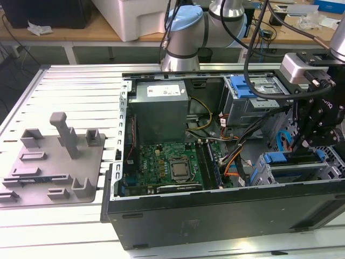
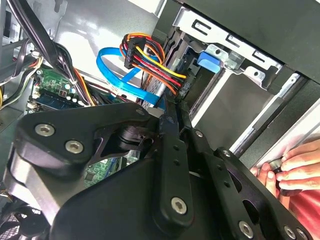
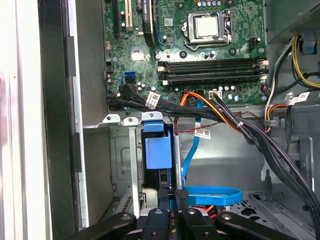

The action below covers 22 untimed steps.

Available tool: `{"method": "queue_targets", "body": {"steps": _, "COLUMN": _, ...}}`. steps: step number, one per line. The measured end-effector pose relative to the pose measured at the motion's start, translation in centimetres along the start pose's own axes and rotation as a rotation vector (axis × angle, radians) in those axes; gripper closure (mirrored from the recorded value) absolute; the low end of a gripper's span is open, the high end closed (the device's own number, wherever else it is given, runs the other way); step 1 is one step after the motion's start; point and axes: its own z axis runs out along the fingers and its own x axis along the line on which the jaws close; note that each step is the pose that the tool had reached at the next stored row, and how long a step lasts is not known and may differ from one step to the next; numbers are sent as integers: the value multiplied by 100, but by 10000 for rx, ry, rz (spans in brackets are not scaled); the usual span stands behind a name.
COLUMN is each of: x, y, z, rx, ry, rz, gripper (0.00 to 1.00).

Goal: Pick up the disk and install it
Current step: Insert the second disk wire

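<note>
Inside an open computer case (image 1: 215, 216), the gripper (image 3: 177, 196) reaches down at the drive cage (image 1: 294, 170) on the exterior view's right, its fingers closed narrowly on the edge of the disk (image 3: 159, 152). The disk stands on edge in the cage slot, beside a blue data cable (image 3: 210, 194) and the motherboard (image 1: 170, 162).

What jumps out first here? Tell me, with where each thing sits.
The open computer case fills the middle of the exterior view, with the green motherboard laid bare inside. At the exterior view's right the black gripper reaches down into the grey metal cage, beside blue plastic parts. On the slatted table to the exterior view's left lies a grey fixture plate.
</note>
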Motion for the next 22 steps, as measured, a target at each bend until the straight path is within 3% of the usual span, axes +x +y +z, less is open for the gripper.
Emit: {"method": "queue_targets", "body": {"steps": 22, "x": 0, "y": -6, "z": 58, "rx": 0, "ry": 2, "rz": -1, "gripper": 84}}
